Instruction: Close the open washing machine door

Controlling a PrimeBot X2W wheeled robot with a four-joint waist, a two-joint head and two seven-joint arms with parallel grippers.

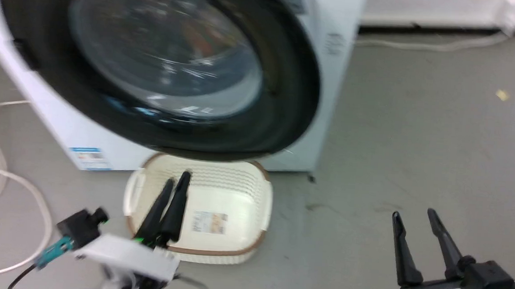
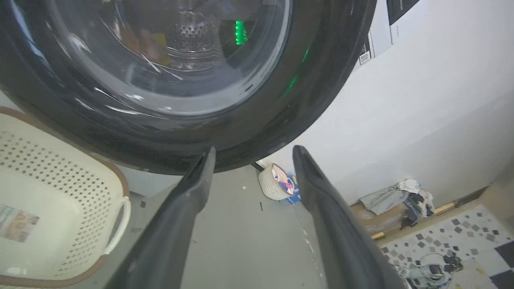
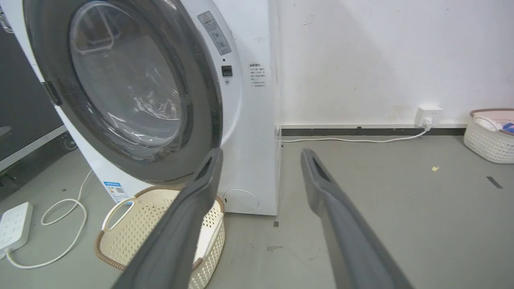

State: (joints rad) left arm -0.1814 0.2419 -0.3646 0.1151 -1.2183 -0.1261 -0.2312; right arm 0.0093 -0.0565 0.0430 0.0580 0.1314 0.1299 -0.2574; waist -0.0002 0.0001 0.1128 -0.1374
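Grey floor [image 1: 419, 127]: a cream perforated basket [image 1: 235, 214] sits below the black-rimmed round glass washing machine door [image 1: 287, 97]. The left gripper [image 1: 177, 177] and right gripper [image 1: 414, 213] stand spread, empty.

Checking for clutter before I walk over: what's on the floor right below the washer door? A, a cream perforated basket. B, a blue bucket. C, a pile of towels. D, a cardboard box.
A: a cream perforated basket with loop handles sits on the grey floor beneath the washing machine door, right against the front of the washing machine.
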